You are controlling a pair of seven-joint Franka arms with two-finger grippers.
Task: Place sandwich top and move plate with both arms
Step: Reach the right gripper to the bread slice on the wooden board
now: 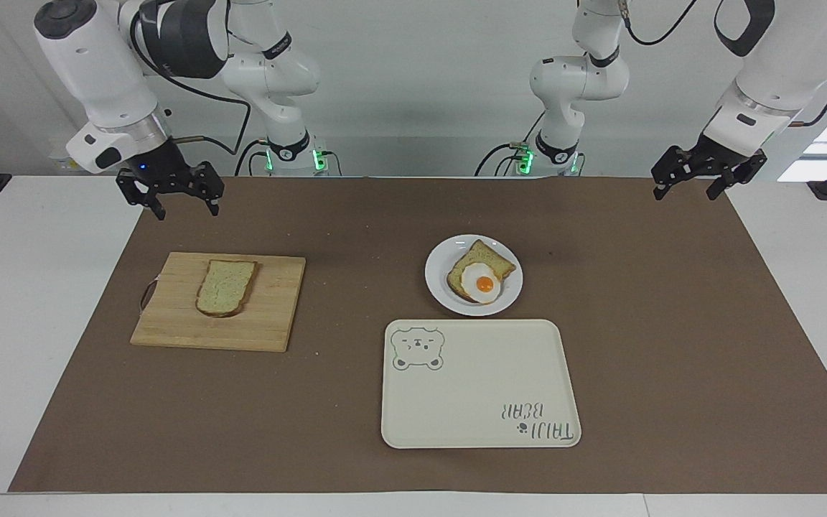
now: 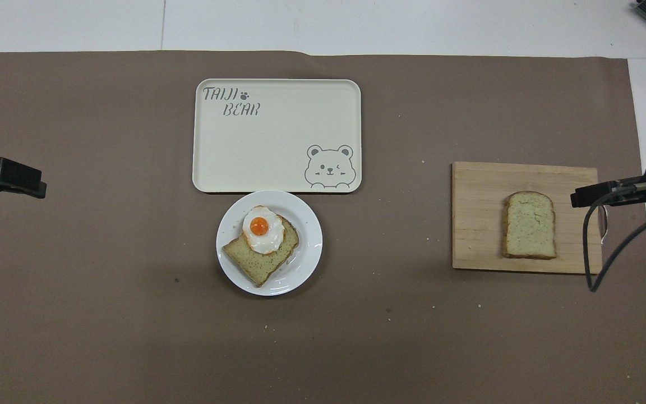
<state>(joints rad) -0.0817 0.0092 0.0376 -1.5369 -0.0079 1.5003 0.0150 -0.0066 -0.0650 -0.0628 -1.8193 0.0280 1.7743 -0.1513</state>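
Observation:
The sandwich top (image 1: 225,287), a plain pale bread slice, lies on a wooden board (image 1: 273,316) toward the right arm's end of the table; it also shows in the overhead view (image 2: 529,224). The small white plate (image 1: 509,296) holds a bread slice with a fried egg (image 1: 484,283); the plate also shows in the overhead view (image 2: 307,253). My right gripper (image 1: 187,210) is open and empty, up in the air by the board's edge, apart from the slice. My left gripper (image 1: 684,192) is open and empty, waiting over the middle of the mat's edge at the left arm's end.
A cream tray with a bear drawing (image 1: 478,388) lies just beside the plate, farther from the robots. A brown mat (image 1: 356,230) covers the table. The right gripper's cable (image 2: 598,264) hangs over the board's end (image 2: 474,224).

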